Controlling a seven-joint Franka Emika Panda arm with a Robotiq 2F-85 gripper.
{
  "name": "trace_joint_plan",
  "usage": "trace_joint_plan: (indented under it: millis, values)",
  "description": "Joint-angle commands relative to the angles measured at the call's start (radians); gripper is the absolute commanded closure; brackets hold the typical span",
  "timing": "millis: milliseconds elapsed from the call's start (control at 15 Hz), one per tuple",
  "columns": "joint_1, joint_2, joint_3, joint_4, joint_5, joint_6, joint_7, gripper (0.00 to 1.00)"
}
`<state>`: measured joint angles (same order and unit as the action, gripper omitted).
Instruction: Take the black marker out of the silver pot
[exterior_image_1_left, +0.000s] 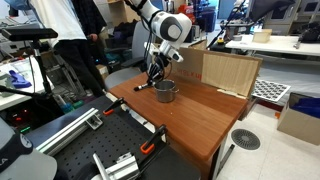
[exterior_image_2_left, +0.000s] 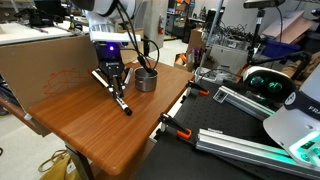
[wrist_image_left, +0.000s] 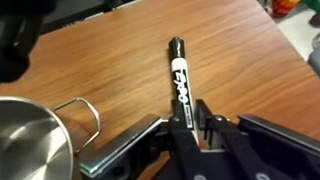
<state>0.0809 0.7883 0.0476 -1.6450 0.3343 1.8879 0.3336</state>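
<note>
The gripper (wrist_image_left: 188, 120) is opening around the black marker (wrist_image_left: 179, 75). Under it the wooden table (wrist_image_left: 120, 45) is seen. The silver pot (wrist_image_left: 28, 135) is placed there, near the gripper. The marker is outside the pot.

Black marker (wrist_image_left: 180, 85) out, just beside upright silver pot (wrist_image_left: 30, 140)

In the wrist view, at the centre of the frame, the black marker (wrist_image_left: 180, 85) carries bold white lettering along its barrel that reads "EXPO". The finer white print next to it is too small to make out. In an exterior view, a faint reddish marking on the cardboard box (exterior_image_2_left: 50, 78) at the left of the frame cannot be read.
</note>
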Motion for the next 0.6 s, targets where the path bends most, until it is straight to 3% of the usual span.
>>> trace_joint_plan:
  millis: [0, 400, 533]
  values:
    - [0.028, 0.036, -0.023, 0.064, -0.027, -0.049, 0.057, 0.49]
    - [0.031, 0.022, -0.017, 0.063, -0.030, -0.062, 0.049, 0.05]
    - [0.028, -0.005, -0.009, 0.047, -0.025, -0.052, 0.024, 0.00]
